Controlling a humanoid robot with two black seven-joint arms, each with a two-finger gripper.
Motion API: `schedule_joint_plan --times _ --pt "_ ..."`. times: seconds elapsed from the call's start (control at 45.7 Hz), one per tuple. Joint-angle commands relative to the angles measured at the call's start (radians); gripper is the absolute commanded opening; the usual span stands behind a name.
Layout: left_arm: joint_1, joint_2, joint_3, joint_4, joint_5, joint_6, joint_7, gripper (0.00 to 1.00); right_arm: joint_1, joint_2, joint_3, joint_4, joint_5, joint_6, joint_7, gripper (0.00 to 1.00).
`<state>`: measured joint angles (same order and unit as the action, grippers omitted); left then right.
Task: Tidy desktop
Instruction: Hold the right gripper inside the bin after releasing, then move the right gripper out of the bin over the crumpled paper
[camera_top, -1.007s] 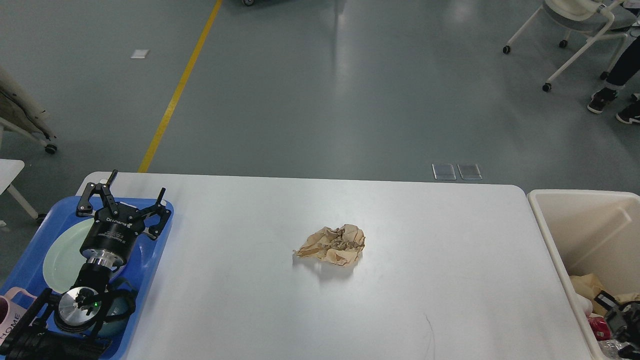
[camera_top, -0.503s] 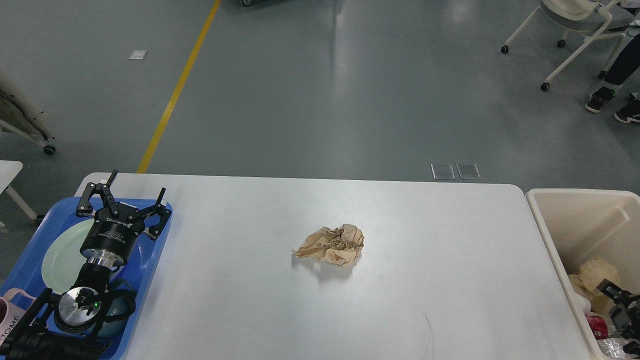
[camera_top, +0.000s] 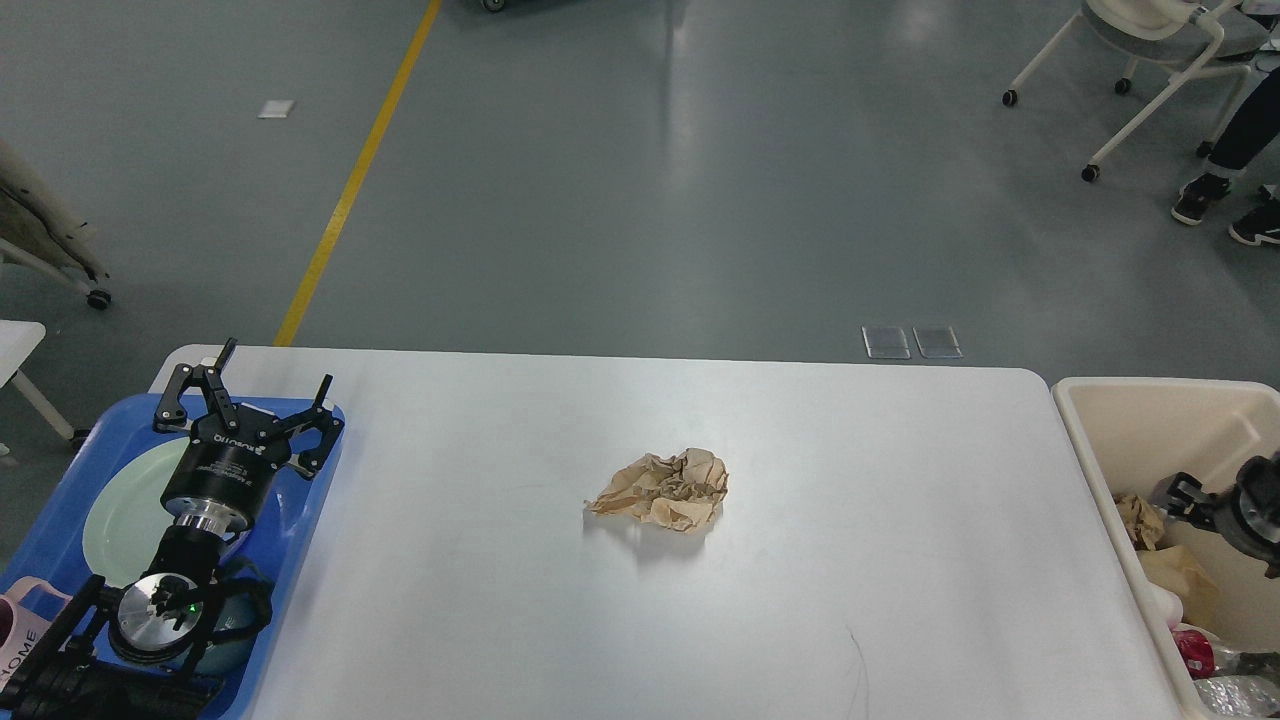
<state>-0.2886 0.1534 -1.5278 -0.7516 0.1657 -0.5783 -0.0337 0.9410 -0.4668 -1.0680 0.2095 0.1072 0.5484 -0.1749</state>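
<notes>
Dishes fill the blue plastic tray that lies over the left edge of the desktop, the large white rectangular tabletop with rounded corners: a pale green round plate sits in it, and a pink mug shows at its near left corner, so the tray looks to be where crockery is gathered. Over that tray hangs the left gripper, its black fingers spread wide with nothing between them, which suits a hand that has no load and waits above its own collecting spot. At the middle of the tabletop, well apart from every edge, lies a crumpled ball of brown paper, the only loose thing on the bare surface and, by my judgement, the piece left to clear. Just beyond the right edge stands the beige plastic bin with scraps of paper and wrappers inside, likely the place for rubbish. Above it the right gripper points mostly downward beside a scrap of brown paper; whether its fingers grip anything I cannot tell.
</notes>
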Motion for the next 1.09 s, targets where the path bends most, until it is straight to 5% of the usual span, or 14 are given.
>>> schedule_joint_plan --times 0.0,0.197,0.635,1.073 --pt "0.000 0.000 0.000 0.000 0.000 0.000 0.000 0.97 0.322 -0.033 -0.023 0.344 -0.190 0.048 -0.008 1.00" --pt "0.000 0.000 0.000 0.000 0.000 0.000 0.000 0.97 0.783 0.042 -0.128 0.835 -0.288 0.070 -0.086 1.00" --pt "0.002 0.000 -0.003 0.000 0.000 0.000 0.000 0.97 1.407 0.076 -0.210 1.427 -0.060 0.073 -0.083 1.00" --pt "0.000 -0.002 -0.003 0.000 0.000 0.000 0.000 0.97 1.520 0.085 -0.214 1.493 0.045 -0.021 -0.075 0.98"
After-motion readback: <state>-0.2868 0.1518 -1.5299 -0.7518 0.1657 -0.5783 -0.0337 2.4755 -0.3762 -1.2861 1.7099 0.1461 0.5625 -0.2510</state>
